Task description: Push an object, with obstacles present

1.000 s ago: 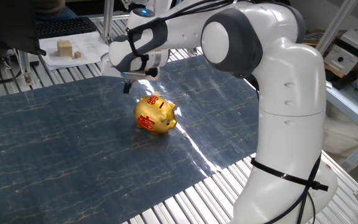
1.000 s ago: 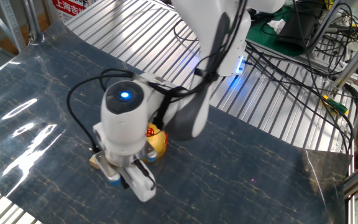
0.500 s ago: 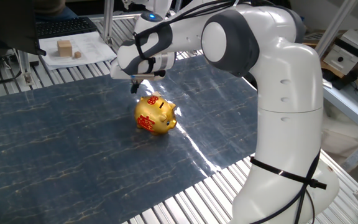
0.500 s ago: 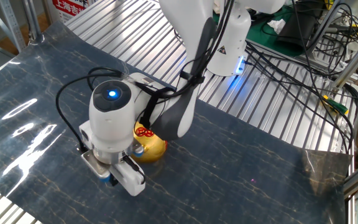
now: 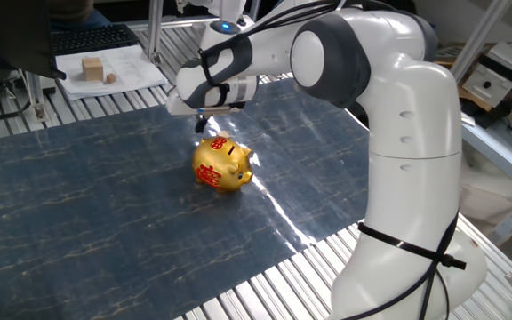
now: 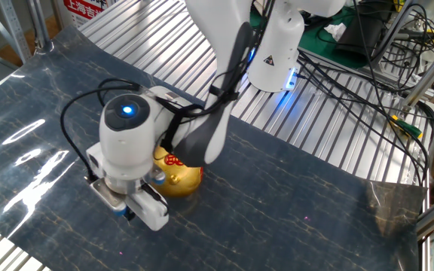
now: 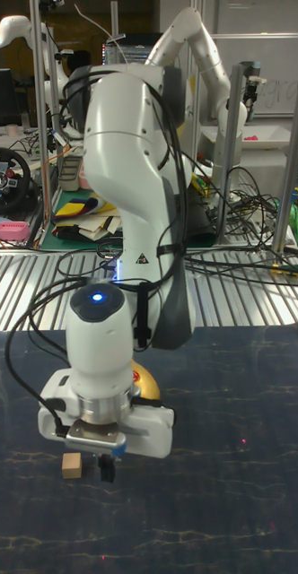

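Reaching low over the dark marbled mat [image 5: 105, 204], the white arm [image 5: 398, 133] is seen bent across the table [image 5: 327, 244] of ribbed metal, its wrist lit by 1 blue light. The gold pig [image 5: 222, 163] with red markings is set on the mat, just under and beside the wrist; in the tall view the pig [image 6: 178, 172] is partly hidden behind the hand. The gripper [image 7: 104, 466] is pointed down close to the mat; the fingers are together. The small tan cube [image 7: 72, 465] is seen on the mat just beside the fingertips in the tall view; contact cannot be judged. The cube is hidden in both other views.
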`<state>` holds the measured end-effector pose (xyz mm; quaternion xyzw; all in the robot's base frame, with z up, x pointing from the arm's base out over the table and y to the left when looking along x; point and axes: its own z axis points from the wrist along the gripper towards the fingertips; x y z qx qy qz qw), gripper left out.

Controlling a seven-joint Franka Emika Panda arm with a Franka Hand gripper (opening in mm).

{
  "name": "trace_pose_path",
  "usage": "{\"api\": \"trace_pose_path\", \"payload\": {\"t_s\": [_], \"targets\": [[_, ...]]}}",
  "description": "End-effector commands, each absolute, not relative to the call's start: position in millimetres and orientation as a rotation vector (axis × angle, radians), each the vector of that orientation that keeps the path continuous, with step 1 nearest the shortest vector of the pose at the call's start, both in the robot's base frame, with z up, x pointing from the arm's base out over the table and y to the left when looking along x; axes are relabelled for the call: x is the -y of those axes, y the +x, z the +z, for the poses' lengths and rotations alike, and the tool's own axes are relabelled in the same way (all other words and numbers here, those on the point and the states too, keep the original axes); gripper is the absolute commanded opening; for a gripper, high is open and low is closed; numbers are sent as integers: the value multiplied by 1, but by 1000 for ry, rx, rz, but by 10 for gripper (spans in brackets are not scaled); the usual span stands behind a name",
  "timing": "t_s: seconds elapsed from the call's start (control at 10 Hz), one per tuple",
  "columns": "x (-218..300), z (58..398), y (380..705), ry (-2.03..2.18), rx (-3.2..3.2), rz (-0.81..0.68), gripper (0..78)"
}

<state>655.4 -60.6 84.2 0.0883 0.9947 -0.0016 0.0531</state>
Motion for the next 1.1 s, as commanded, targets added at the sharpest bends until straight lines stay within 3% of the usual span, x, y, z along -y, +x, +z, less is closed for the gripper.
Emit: {"api": "trace_pose_path", "payload": {"t_s": [0.1,1.1], "targets": [[77,81,654,206,-3021,-18,0],[94,77,649,116,-3026,-84,0]]}}
